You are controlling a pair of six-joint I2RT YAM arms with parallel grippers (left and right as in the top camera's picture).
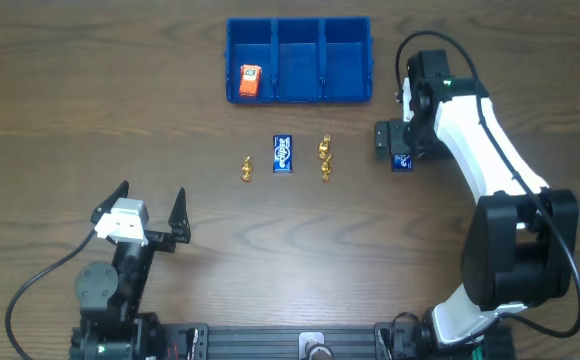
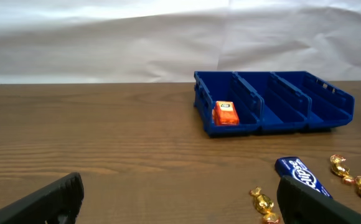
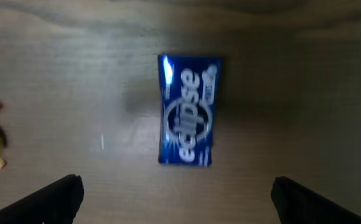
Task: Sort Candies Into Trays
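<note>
Caught mid-sort on the wood-grain tabletop [image 1: 70, 120], by the look of it at the pick-up stage for one more candy. Shows the blue tray [image 1: 300, 21] at the far side, with just an orange candy [image 1: 250, 81] lying in its left compartment. Finds the right pincer [image 3: 177, 200] spread wide and gripping nothing, poised over a blue packet [image 3: 188, 111] with one of its fingers [image 3: 50, 199] on either side. Has the left pincer [image 1: 148, 208] likewise agape and holding nothing, low near its own base.

Places that packet flat on the tabletop, just off the tray's right end on the arms' side. Runs its long axis crosswise to the line between the two fingers, offering the narrow width to a squeeze. Calls next, in all likelihood, for a straight descent, a close across that width, then a lift toward a compartment. Leaves a second blue packet [image 1: 283, 153], long axis pointing at the tray, and gold candies [image 1: 325, 148] unsorted mid-tabletop.
</note>
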